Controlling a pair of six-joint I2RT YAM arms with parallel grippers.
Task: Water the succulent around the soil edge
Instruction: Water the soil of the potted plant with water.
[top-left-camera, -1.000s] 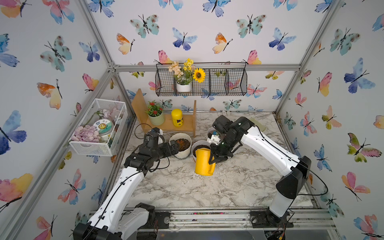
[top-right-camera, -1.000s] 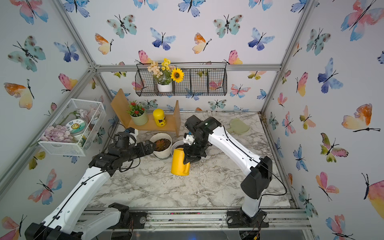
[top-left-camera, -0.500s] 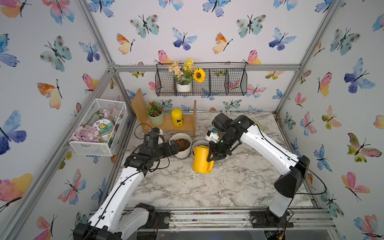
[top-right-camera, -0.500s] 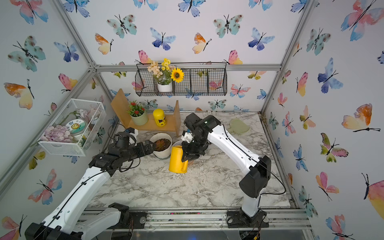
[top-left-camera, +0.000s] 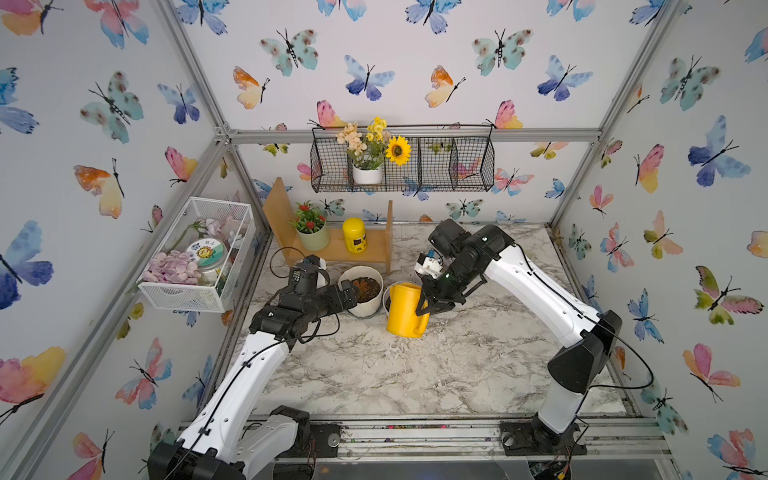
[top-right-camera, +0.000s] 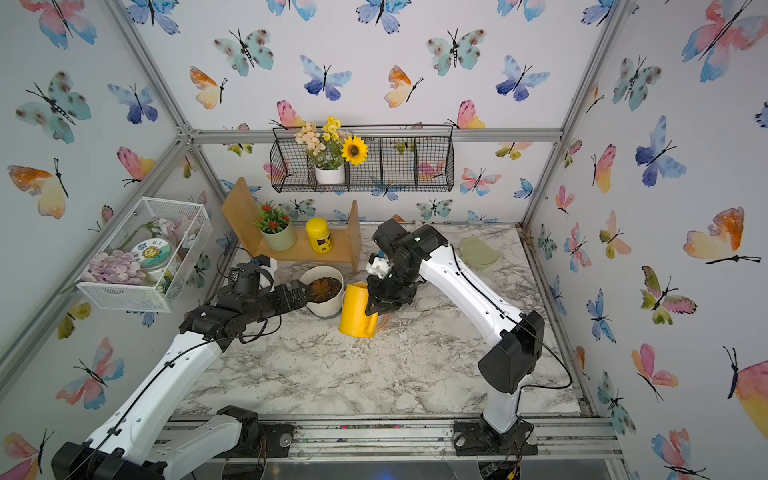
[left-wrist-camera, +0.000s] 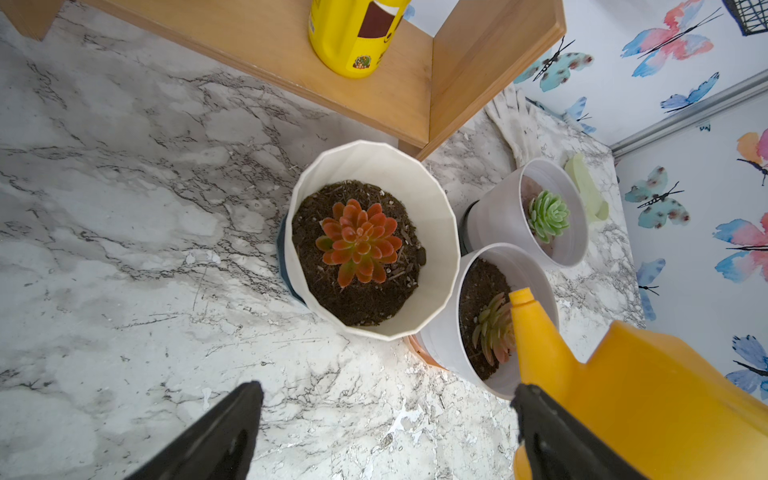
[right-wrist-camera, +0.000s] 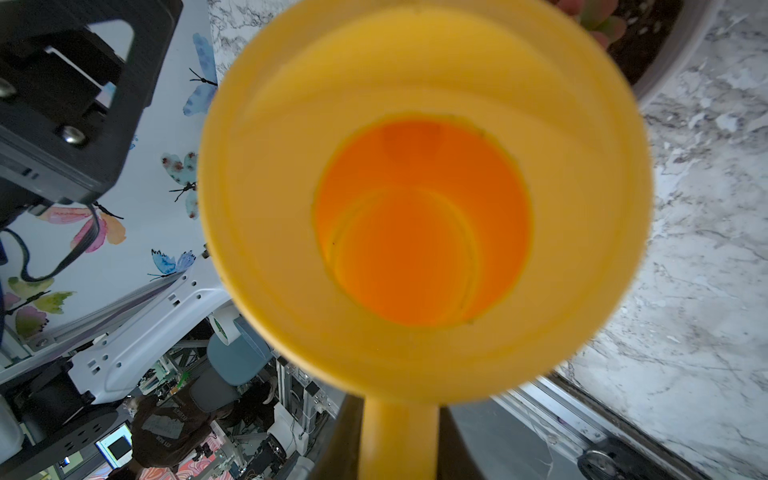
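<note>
Left wrist view is showing the succulent just beyond the wide-open left gripper, while the right gripper, clamping the watering can's handle, is holding its spout over the neighbouring pot, presumably lining up for the soil edge.

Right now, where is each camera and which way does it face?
Both top views: high in front, looking down on the marble table; left arm and right arm show.
Left wrist: above the orange-red succulent, looking down; the open left tool shows.
Right wrist: looking into the yellow watering can; the right tool clamps its handle.
Shared: left wrist also sees that can.
</note>
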